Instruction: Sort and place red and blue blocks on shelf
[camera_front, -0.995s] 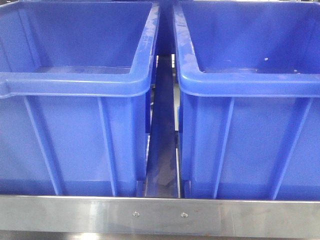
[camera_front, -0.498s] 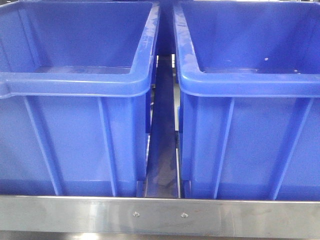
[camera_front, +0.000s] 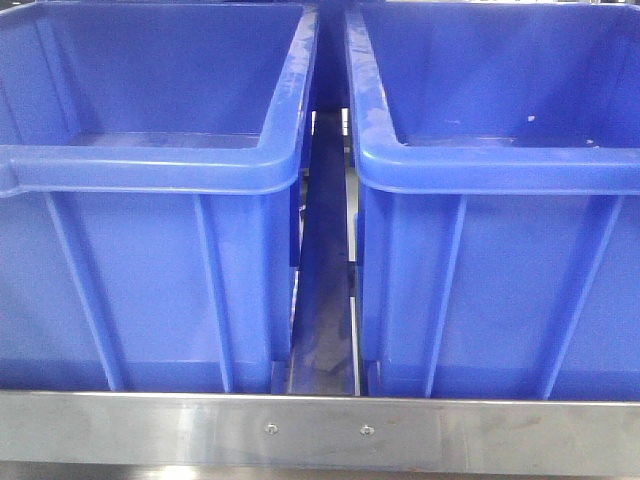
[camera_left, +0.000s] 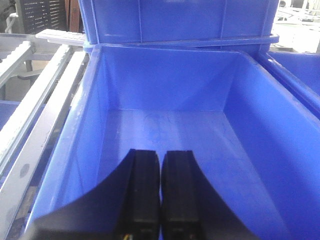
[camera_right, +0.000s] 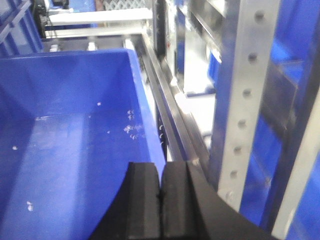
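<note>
No red or blue block shows in any view. The shelf's brushed-metal front rail (camera_front: 320, 432) with two small screws runs along the bottom of the front view. My left gripper (camera_left: 161, 156) is shut and empty, held over the inside of a large blue bin (camera_left: 165, 130). My right gripper (camera_right: 161, 169) is shut and empty, above the right rim of another large blue bin (camera_right: 75, 140). Neither gripper shows in the front view.
Two large blue bins (camera_front: 150, 180) (camera_front: 500, 180) stand side by side on the shelf with a narrow gap (camera_front: 325, 300) between them. Roller tracks (camera_left: 35, 115) lie left of the left bin. A perforated steel upright (camera_right: 245, 100) stands right of the right bin.
</note>
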